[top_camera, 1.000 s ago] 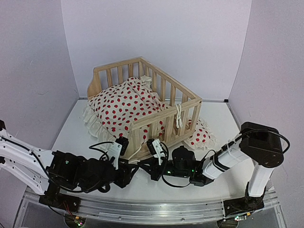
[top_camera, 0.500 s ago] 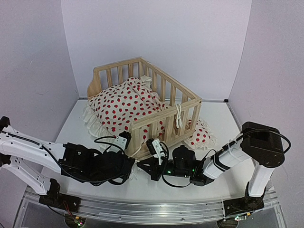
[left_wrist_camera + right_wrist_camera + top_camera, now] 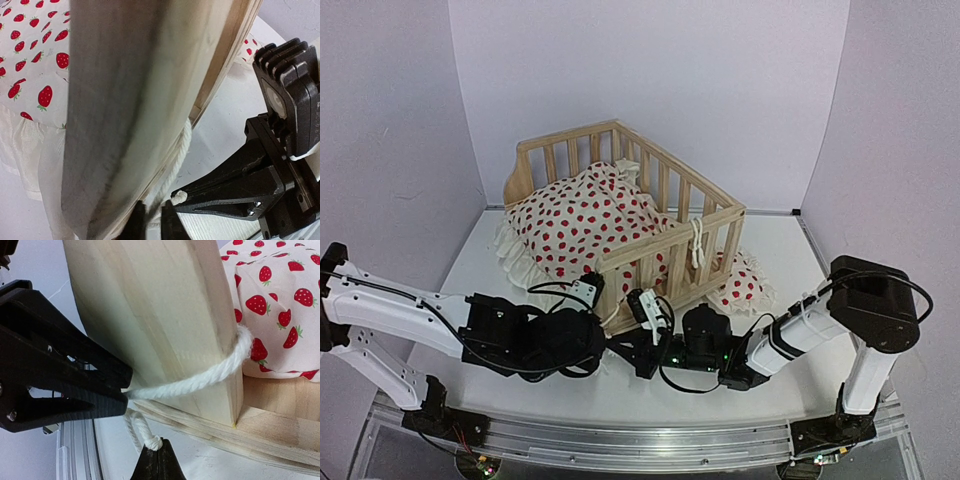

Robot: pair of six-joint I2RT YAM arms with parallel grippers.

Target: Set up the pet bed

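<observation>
The pet bed (image 3: 670, 225), a pine frame with slatted rails, stands mid-table. Its red-dotted ruffled cushion (image 3: 580, 220) lies in it and spills over the open left side. A white tie string (image 3: 200, 377) wraps around the near left corner post (image 3: 165, 315). My left gripper (image 3: 151, 217) is at the foot of that post (image 3: 130, 100), closing on the string (image 3: 182, 145). My right gripper (image 3: 157, 457) is shut on the string's knotted end (image 3: 151, 442), just below the post. Both grippers meet low at that corner (image 3: 612, 338) in the top view.
A small red-dotted pillow (image 3: 742, 280) lies on the table against the bed's right side. Another white string (image 3: 696, 245) hangs tied on the front right post. Walls close in left, right and behind. The metal rail (image 3: 640, 440) runs along the near edge.
My left arm has edged forward, up to the bed's near left corner, and its jaws are closing on the string. The right arm has stayed put.
</observation>
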